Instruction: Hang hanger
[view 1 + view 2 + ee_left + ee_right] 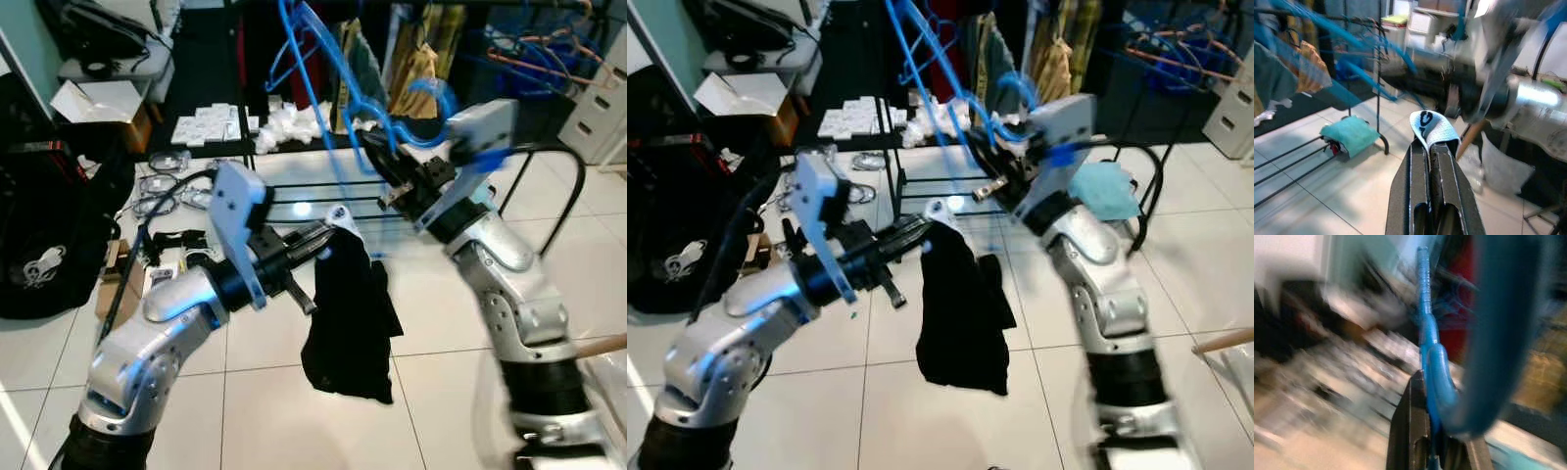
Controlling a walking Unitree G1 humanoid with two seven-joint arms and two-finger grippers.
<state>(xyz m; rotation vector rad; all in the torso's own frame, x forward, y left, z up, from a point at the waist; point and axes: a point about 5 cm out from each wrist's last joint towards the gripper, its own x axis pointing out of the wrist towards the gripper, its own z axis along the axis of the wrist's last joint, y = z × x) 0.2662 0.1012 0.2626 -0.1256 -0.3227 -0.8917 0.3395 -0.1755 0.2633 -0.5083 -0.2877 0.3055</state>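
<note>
A blue plastic hanger point(323, 73) rises above my right gripper point(377, 152), which is shut on it near its hook; the right wrist view shows the blue hanger point(1430, 347) clamped between the fingers. My left gripper point(328, 230) is shut on the white collar point(1432, 128) of a black garment point(348, 323), which hangs down from it over the tiled floor. The two grippers are close together, the right one a little higher and further back. Much of the hanger is blurred.
A black clothes rack point(549, 157) with low rails stands behind, with clothes point(421, 59) and more hangers point(544, 49) on it. A teal cloth point(1102, 188) lies by the rack's foot. Black bags point(44, 235), cables and boxes crowd the left. A wooden stick point(602, 345) enters at right.
</note>
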